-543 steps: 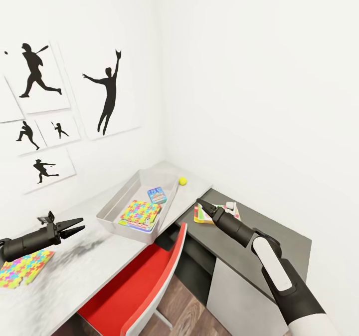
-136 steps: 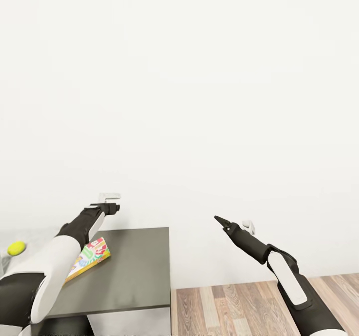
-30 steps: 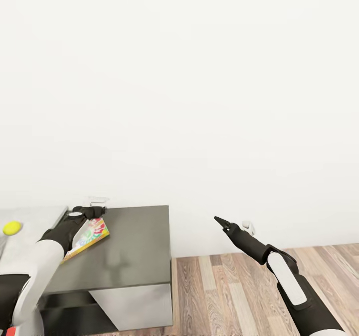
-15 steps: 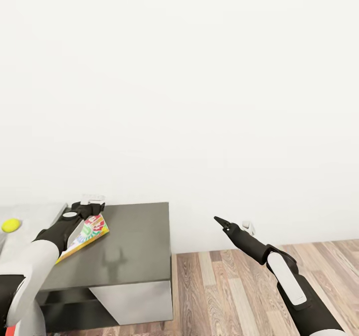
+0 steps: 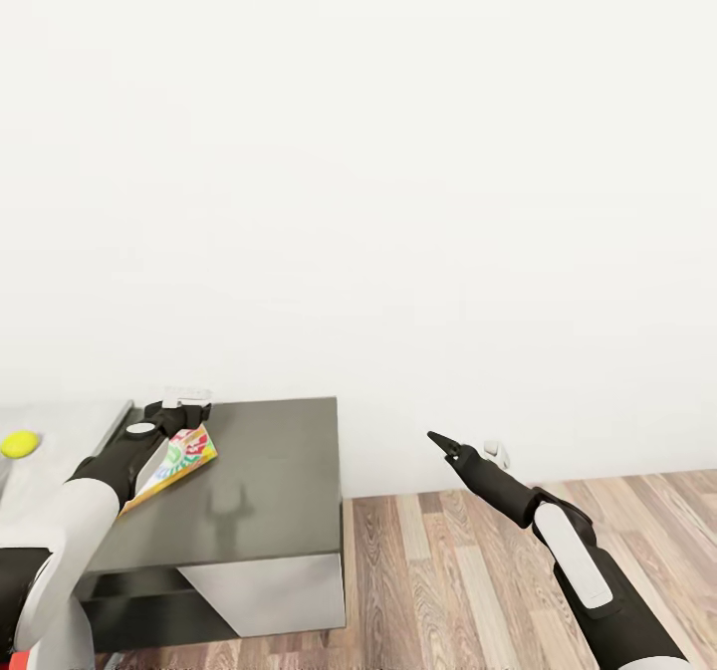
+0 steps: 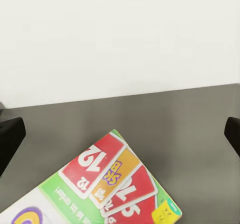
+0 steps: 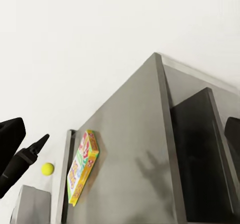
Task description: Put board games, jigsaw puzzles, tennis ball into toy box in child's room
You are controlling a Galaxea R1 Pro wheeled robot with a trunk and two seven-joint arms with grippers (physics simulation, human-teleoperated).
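Head view: left gripper (image 5: 179, 406) hovering over the far end of the board game (image 5: 171, 463), fingers spread wide, holding nothing, contact with the box not discernible. Left wrist view: finger (image 6: 10, 139) tips apart at both picture edges, box between and below them, flat on the dark grey desk (image 6: 190, 129). Printed cards on the lid reading "12" and "7", plus purple lettering too small to read. Long axis of the box running diagonally from the near left toward the far wall. Tennis ball (image 5: 19, 444) on the lighter table (image 5: 60, 426) beside. Right gripper (image 5: 438, 440) out over the wooden floor (image 5: 448, 570), tips spread wide, empty.
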